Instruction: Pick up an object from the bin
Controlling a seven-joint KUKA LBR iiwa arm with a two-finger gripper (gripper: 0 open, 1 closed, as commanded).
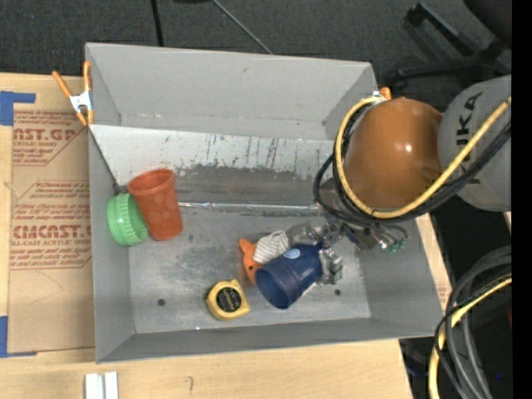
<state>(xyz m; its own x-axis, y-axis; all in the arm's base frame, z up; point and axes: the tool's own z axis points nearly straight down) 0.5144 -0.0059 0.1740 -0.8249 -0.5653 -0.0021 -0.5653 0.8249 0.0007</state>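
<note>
Blue cup (pixel 287 278), orange cup (pixel 158 204): one each

The gripper (pixel 330 254) sits low in the right front part of the grey bin (pixel 216 81), at the right end of a dark blue cup (pixel 287 279) lying on its side. Just beside that cup lie a white-and-orange thing (pixel 264 246) and a yellow tape measure (pixel 227 299). Well apart at the left, an orange cup (pixel 158 204) is just beside a green round lid (pixel 125 220).

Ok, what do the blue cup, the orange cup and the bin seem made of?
Blue cup: likely plastic, smooth and slightly glossy, with a pale highlight on its side. Orange cup: probably plastic too, in an even matte colour. Bin: grey sheet metal, with a scuffed back wall.
</note>
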